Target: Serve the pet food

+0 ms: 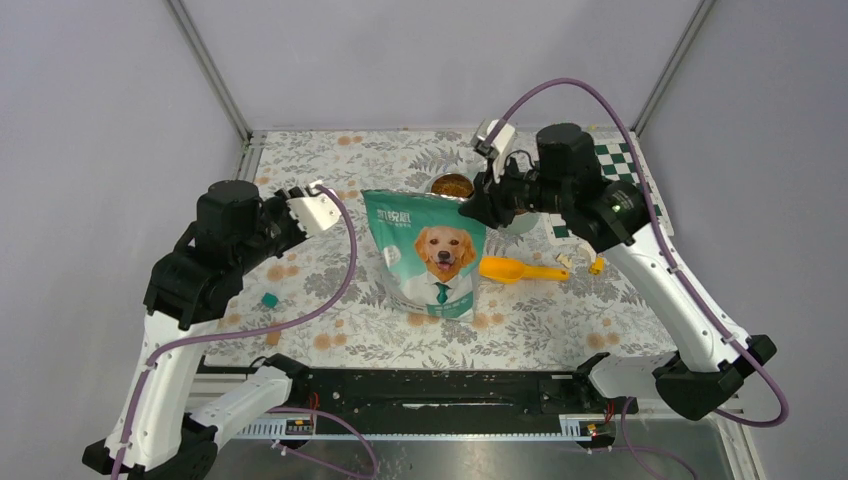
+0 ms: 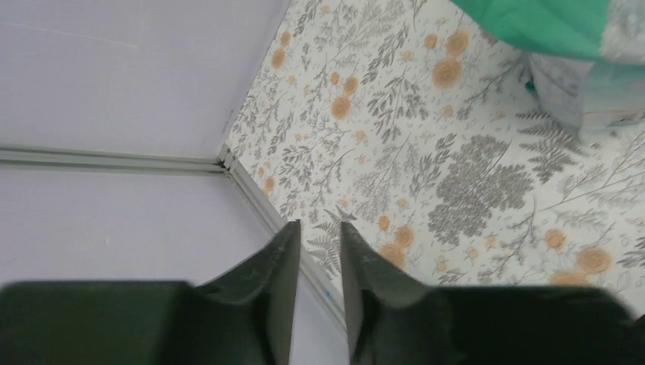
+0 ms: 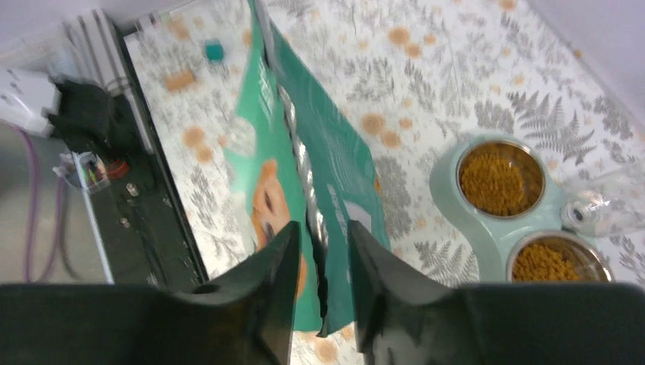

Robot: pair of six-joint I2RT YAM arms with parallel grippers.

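Lettering shows on the teal stand-up foil bag with a golden dog picture (image 1: pixel 425 250), and none of it can be read for certain.
In the top view, the upper left corner of the bag's front carries a short row of bold white characters that look Chinese, with a finer white line just beneath; both are too small to make out. A pale band along the bag's bottom edge, under the dog's portrait, holds tiny print that is equally illegible. From the right wrist view the same front is steeply angled and blurred. A small sticker (image 1: pixel 300 425) on the black metal rail (image 1: pixel 430 390) at the table's near edge bears marks too tiny to read.
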